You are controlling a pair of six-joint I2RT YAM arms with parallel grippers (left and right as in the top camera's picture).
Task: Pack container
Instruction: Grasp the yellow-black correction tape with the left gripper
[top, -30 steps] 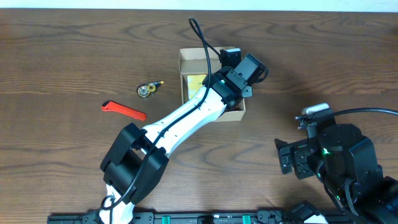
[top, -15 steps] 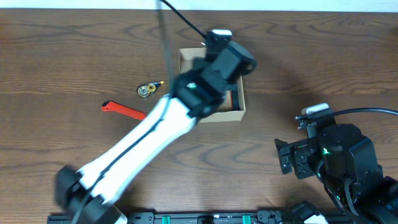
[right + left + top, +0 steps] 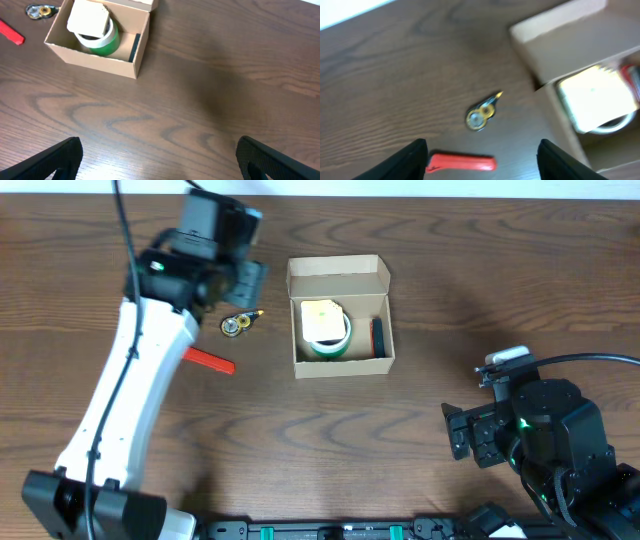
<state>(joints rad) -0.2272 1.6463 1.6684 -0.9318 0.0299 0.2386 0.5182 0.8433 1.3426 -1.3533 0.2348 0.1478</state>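
The container (image 3: 340, 363) is a tan cardboard box standing open at the table's middle, its flap lid (image 3: 338, 272) folded back. Inside it are a green tape roll with a pale yellow pad on top (image 3: 325, 328) and a dark slim item (image 3: 377, 335). The box also shows in the left wrist view (image 3: 555, 45) and in the right wrist view (image 3: 92, 57). My left gripper (image 3: 248, 280) is open and empty, held above the table left of the box (image 3: 482, 150). My right gripper (image 3: 460, 435) is open and empty (image 3: 160, 150), well to the box's front right.
A small black and yellow correction tape dispenser lies left of the box, also seen in the left wrist view (image 3: 481, 112). A red flat tool (image 3: 210, 360) lies in front of it and sits between my left fingers in the left wrist view (image 3: 462, 162).
My left arm has swung away from over the box to the left, uncovering the box and its contents. The right arm has not moved.
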